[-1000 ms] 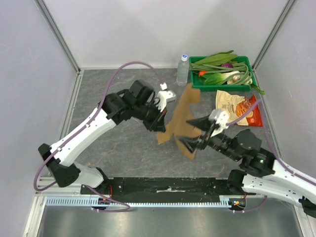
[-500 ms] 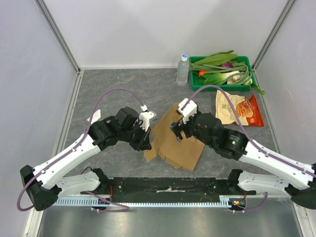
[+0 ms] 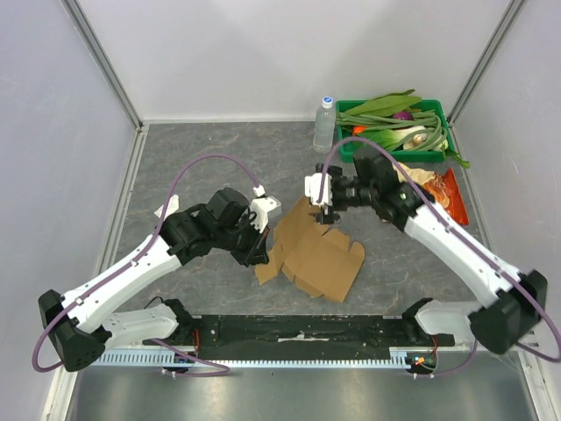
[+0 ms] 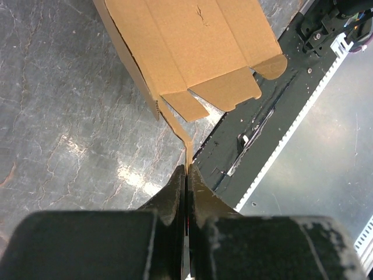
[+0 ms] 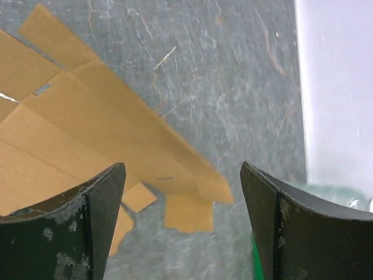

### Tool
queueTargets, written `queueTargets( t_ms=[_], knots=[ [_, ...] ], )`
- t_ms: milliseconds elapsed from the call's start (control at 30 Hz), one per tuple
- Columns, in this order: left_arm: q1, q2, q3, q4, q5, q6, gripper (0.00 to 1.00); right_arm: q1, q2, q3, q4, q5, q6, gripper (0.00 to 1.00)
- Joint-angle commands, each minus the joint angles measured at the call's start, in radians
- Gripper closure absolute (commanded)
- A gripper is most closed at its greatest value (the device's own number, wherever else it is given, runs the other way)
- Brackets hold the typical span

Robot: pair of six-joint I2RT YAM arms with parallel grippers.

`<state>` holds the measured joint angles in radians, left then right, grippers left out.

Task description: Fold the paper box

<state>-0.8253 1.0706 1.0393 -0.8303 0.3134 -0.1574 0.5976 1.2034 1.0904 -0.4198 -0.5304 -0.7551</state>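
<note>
The paper box (image 3: 314,256) is a flat brown cardboard sheet with flaps, held up over the grey table in the middle of the top view. My left gripper (image 3: 260,254) is at its left edge, shut on a thin flap of the box. In the left wrist view that flap runs edge-on into the closed jaws of the left gripper (image 4: 187,170), and the rest of the box (image 4: 192,46) spreads out beyond. My right gripper (image 3: 323,210) hovers open over the box's far edge. The right wrist view has the box (image 5: 87,128) below the wide-apart right gripper (image 5: 182,170), which holds nothing.
At the back right, a green tray (image 3: 343,140) holds vegetables, with a water bottle (image 3: 324,124) beside it. A snack bag (image 3: 431,191) lies partly under the right arm. There is a white scrap (image 3: 166,210) left of the left arm and a black rail (image 3: 298,331) along the near edge.
The box, held up in the air by the left gripper a second ago, now hangs lower over the table. The right gripper is still open and has moved toward the box's far edge; the left still pinches the flap.
</note>
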Motion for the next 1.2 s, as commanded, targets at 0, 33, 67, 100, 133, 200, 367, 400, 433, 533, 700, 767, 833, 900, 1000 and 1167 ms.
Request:
queueTargets(
  t_ms=[0,33,67,100,133,200,367,400,433,533,700,767,833,900,1000,1167],
  knots=[
    [0.000,-0.003,0.053,-0.001,-0.013,0.073,0.98,-0.035,0.177,0.254,-0.327,-0.255,-0.341,0.13],
    [0.000,-0.001,0.053,-0.003,-0.010,0.076,0.98,-0.038,0.205,0.310,-0.353,-0.258,-0.380,0.13],
    [0.000,0.000,0.053,-0.001,-0.011,0.084,0.98,-0.038,0.253,0.331,-0.390,-0.279,-0.394,0.13],
    [0.000,0.000,0.053,-0.001,-0.013,0.085,0.98,-0.039,0.277,0.353,-0.411,-0.299,-0.407,0.14],
    [0.000,0.002,0.053,-0.003,-0.010,0.085,0.98,-0.039,0.303,0.403,-0.443,-0.318,-0.458,0.15],
    [0.000,0.002,0.054,-0.003,-0.010,0.091,0.98,-0.039,0.369,0.448,-0.557,-0.362,-0.524,0.19],
    [0.000,0.002,0.054,0.000,-0.010,0.093,0.98,-0.035,0.427,0.447,-0.600,-0.410,-0.575,0.22],
    [0.000,0.000,0.054,0.006,-0.007,0.094,0.98,-0.035,0.435,0.444,-0.600,-0.416,-0.578,0.24],
    [0.000,0.002,0.053,0.010,-0.001,0.094,0.98,-0.032,0.444,0.440,-0.602,-0.422,-0.578,0.24],
    [0.000,0.000,0.053,0.020,-0.003,0.098,0.98,-0.028,0.482,0.447,-0.597,-0.416,-0.584,0.31],
    [0.000,-0.001,0.054,0.031,-0.030,0.078,0.98,-0.028,0.479,0.460,-0.545,-0.404,-0.479,0.58],
    [0.000,-0.008,0.048,0.040,-0.057,0.056,0.98,-0.030,0.467,0.459,-0.507,-0.384,-0.452,0.70],
    [0.002,-0.015,0.041,0.054,-0.083,0.036,0.98,-0.028,0.441,0.445,-0.475,-0.369,-0.414,0.78],
    [0.002,-0.026,0.027,0.066,-0.108,0.016,0.98,-0.030,0.418,0.425,-0.442,-0.338,-0.365,0.89],
    [0.002,-0.060,0.011,0.100,-0.167,-0.022,0.97,-0.028,0.366,0.398,-0.399,-0.335,-0.314,1.00],
    [0.009,-0.156,0.031,0.126,-0.310,-0.091,0.52,-0.030,0.254,0.344,-0.301,-0.286,-0.095,1.00]
  ],
)
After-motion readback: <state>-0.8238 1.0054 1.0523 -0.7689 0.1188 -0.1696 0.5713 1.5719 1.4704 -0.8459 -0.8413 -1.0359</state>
